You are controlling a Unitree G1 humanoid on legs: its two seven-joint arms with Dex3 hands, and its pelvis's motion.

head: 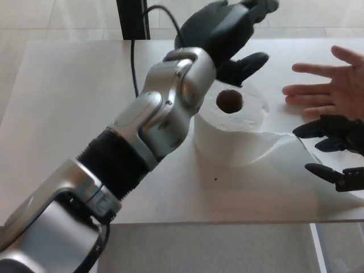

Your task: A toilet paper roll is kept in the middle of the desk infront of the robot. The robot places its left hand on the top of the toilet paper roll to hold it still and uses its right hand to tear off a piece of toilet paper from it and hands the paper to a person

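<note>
With the toilet paper roll (230, 128) upright mid-desk, the spread-fingered, empty left hand (224, 31) above it should descend flat onto its top before the empty, spread-fingered right hand (335, 153) grips the loose sheet (284, 142).

soft matt paper roll (230, 128), smooth pale wood-grain desk (74, 114), brushed metal arm (153, 122)

One toilet paper roll (230, 122), one desk (74, 114)

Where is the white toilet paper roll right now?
In the head view, the white toilet paper roll stands upright mid-desk, right of centre, below the open left hand, its loose sheet trailing toward the right hand.
</note>
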